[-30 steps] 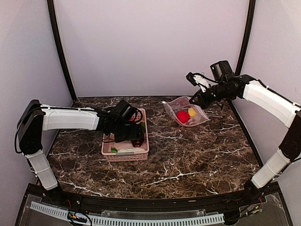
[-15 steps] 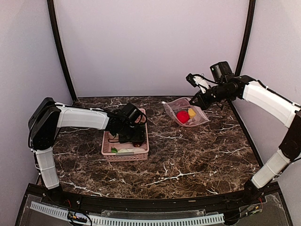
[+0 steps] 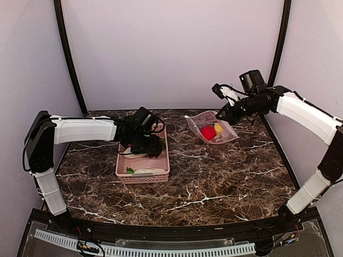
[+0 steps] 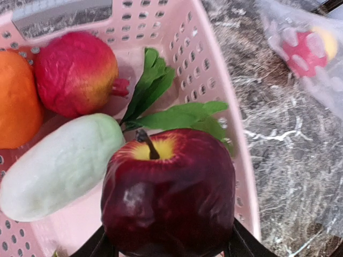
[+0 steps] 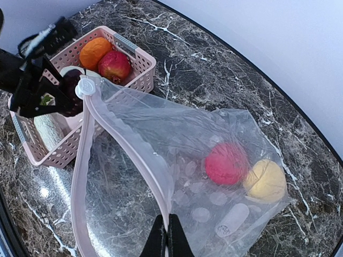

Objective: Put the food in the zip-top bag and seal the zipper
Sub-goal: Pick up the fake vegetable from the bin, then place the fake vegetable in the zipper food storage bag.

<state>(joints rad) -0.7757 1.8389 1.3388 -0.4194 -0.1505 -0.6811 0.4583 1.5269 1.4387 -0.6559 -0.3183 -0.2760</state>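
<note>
- We are clamping the left end effector (image 4: 169, 243) on a dark red apple (image 4: 167, 193), one finger on each flank, above the pink basket (image 4: 201, 59). We cannot tell whether the apple is clear of the pieces beneath it.
- We are counting four food pieces lying in the basket: an orange piece (image 4: 16, 101), a red fruit (image 4: 75, 72) and two white vegetables (image 4: 59, 166) with green leaves.
- We are judging the coming move to be a transfer to the right. The zip-top bag (image 3: 213, 128) is lying to the right of the left end effector and slightly farther back, with bare surface (image 3: 214, 176) between basket and bag.
- We are treating the bag mouth as the target. The zipper (image 5: 128, 144) is forming an open loop, its long axis running from the basket side toward the right end effector (image 5: 166, 238), and the opening is facing the basket.
- We are pinching the right end effector closed on the mouth edge of the bag and holding that edge raised. This arm is nearer the bag, but the left arm is carrying the load.
- We are noting a red ball (image 5: 226, 163) and a yellow piece (image 5: 266, 181) lying inside the bag.
</note>
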